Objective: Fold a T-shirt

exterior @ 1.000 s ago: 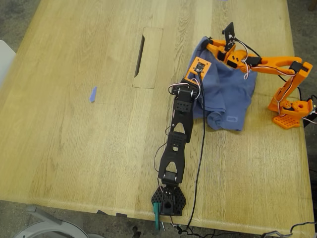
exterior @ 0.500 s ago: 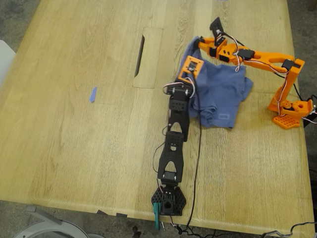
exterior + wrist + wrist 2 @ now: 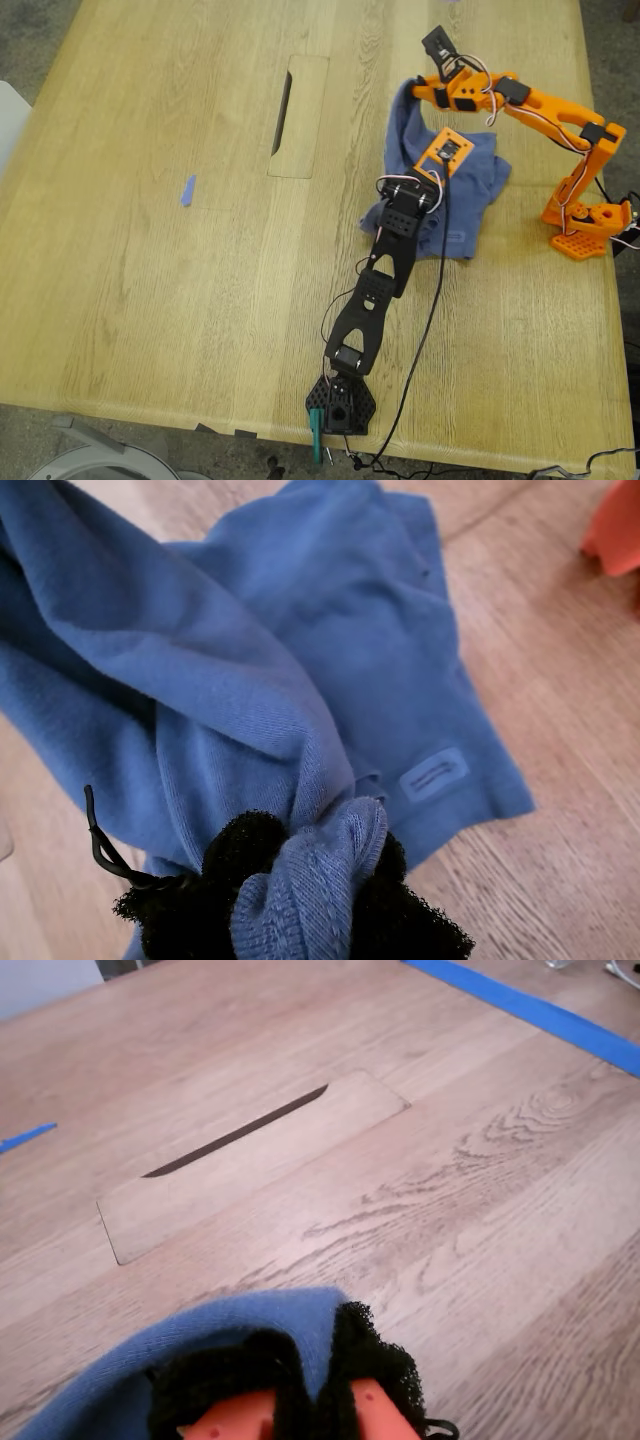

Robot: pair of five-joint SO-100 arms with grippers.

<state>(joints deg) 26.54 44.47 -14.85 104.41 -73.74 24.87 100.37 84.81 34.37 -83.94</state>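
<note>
The blue-purple T-shirt [image 3: 470, 185] lies bunched at the exterior view's upper right, with a small sewn label [image 3: 455, 236] on its near hem. The black arm carries my first gripper [image 3: 446, 152] over the middle of the shirt. In the first wrist view its black foam pads [image 3: 245, 855] are shut on a rolled fold of the T-shirt [image 3: 330, 630], and the label [image 3: 433, 773] lies beyond. The orange arm's second gripper [image 3: 412, 88] holds the shirt's far corner raised. The second wrist view shows that gripper [image 3: 310, 1380] shut on a blue edge of the T-shirt [image 3: 230, 1325].
A wooden cable hatch with a dark slot [image 3: 290, 115] is set into the table [image 3: 150, 300] in the exterior view's middle. A tiny blue tape scrap [image 3: 187, 190] lies left of it. The orange base [image 3: 590, 225] stands at that view's right edge, the black base [image 3: 340, 405] at the near edge.
My first gripper has swung toward the exterior view's right, dragging its fold onto the shirt. My second gripper has shifted slightly and still holds the far corner up. The shirt is more bunched.
</note>
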